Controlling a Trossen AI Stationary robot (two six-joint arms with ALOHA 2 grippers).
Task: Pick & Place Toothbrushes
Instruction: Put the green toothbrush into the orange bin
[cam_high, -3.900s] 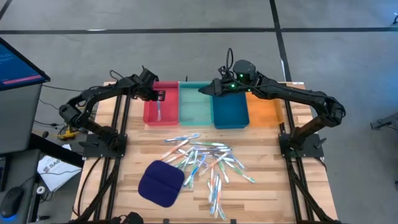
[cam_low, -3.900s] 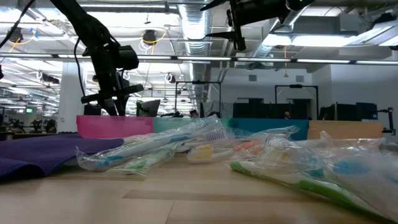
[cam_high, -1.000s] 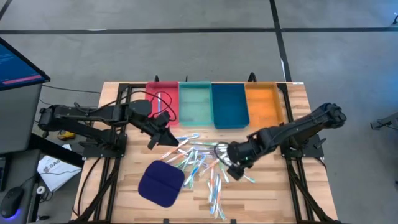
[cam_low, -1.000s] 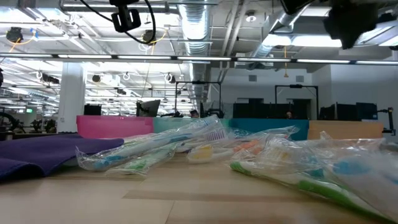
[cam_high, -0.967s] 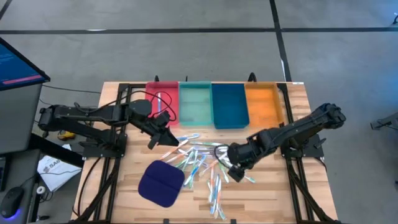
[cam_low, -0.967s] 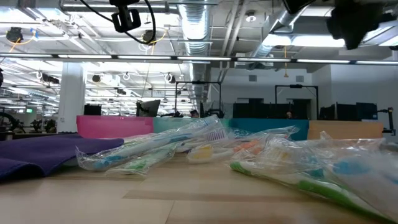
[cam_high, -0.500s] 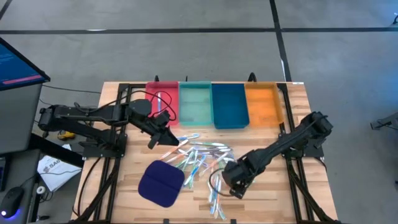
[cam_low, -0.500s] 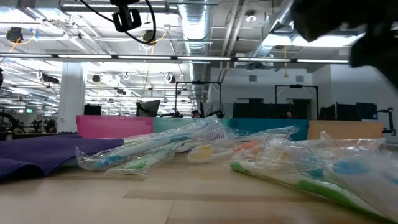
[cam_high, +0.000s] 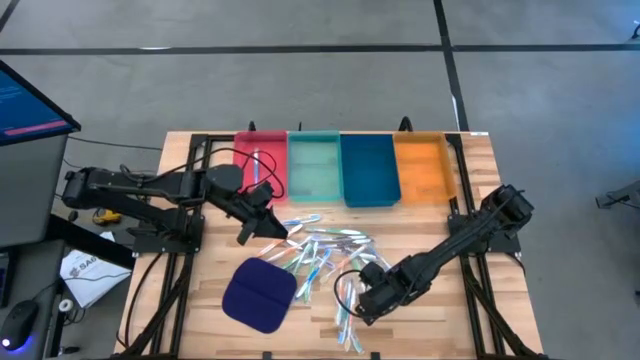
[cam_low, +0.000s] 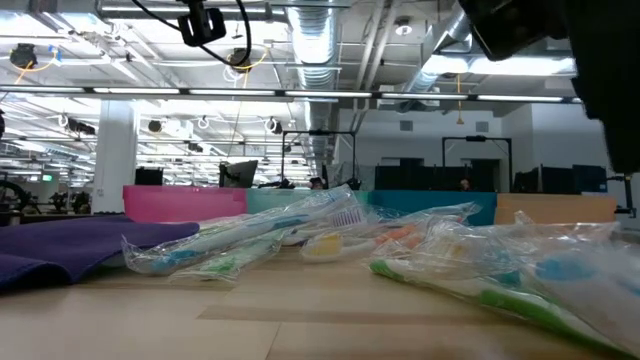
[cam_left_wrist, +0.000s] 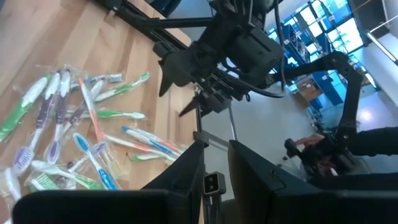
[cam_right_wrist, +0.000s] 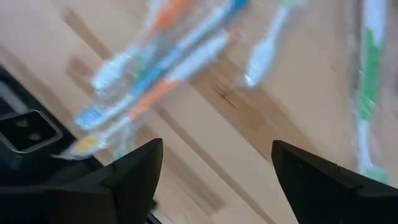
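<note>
A: Starting at the left, what is the left gripper (cam_high: 252, 226) doing?
B: It hangs over the bare wood just left of the pile. In its wrist view the two dark fingers (cam_left_wrist: 186, 171) stand close with a narrow gap and nothing between them.

A: And below it?
B: A dark blue pad (cam_high: 259, 293), soft cloth with rounded corners, lying flat on the table (cam_high: 440, 315), which is pale wooden planks.

A: Where are the toothbrushes (cam_high: 325, 257)?
B: Most lie in a loose heap at the table's middle, between the pad and the right arm. They are thin whitish sticks with teal, blue, green and orange accents, many in clear crinkled wrappers that shine in the low view (cam_low: 290, 232). Their long axes fan out: the upper ones run mostly left to right, the lower ones slant toward the near edge. One more lies in the red tray (cam_high: 243, 176), lengthwise along it.

A: The trays?
B: Four smooth rectangular bins side by side at the far edge: red, teal (cam_high: 313, 150), blue (cam_high: 369, 187), orange (cam_high: 424, 188).

A: The right gripper (cam_high: 366, 300)?
B: Low over the heap's lower right edge, fingers spread wide (cam_right_wrist: 134, 171), nothing held; wrapped brushes (cam_right_wrist: 155, 78) lie slantwise beyond them.
</note>
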